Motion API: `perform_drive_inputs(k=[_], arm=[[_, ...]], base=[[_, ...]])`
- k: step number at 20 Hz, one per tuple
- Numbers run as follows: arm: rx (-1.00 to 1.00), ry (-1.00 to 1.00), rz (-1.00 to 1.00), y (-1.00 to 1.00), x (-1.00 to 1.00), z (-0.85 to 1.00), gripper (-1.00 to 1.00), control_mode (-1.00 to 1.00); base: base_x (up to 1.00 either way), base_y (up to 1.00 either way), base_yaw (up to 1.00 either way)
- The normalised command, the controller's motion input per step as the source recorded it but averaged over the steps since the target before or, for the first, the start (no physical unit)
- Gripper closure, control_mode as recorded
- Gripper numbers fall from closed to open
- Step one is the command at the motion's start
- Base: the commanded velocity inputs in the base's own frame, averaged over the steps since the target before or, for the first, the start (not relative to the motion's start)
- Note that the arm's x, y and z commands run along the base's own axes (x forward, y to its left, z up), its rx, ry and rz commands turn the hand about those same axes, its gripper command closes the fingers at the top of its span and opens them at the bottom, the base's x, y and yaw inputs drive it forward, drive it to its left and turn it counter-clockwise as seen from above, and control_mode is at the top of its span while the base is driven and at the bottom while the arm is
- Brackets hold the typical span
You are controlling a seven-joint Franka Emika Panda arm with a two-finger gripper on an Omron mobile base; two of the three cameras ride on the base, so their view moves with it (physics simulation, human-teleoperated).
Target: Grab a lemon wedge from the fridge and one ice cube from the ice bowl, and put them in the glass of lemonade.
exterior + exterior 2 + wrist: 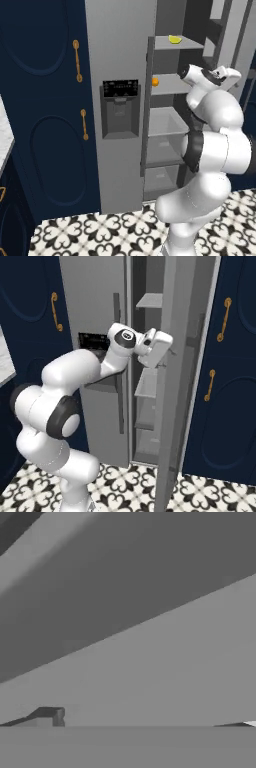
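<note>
Lemon wedge sits on the top shelf of the open fridge, above and to the left of the fingers (its long axis runs roughly along the shelf); their opening cannot be told, and nothing appears held.

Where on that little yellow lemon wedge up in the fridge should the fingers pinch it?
Probably across the narrow middle of the lemon wedge, coming in from the open front of the fridge. It lies flat near the front edge of an upper shelf, so a level reach from the front looks likelier than a drop from overhead.
</note>
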Motion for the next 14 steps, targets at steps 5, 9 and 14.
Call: perform_drive_inputs(k=[5,9,14], arm=[[0.00,0.00,-0.12,-0.99,-0.68,0.00,-1.00,-1.00],[0.00,0.00,-0.08,-0.82,-0.41,0.02,-1.00,-1.00],[-0.06,-0.08,0.04,0.47,-0.24,0.47,-1.00,-1.00]], base=[[0.00,0.00,0.00],[0.00,0.00,0.00],[0.00,0.00,0.00]])
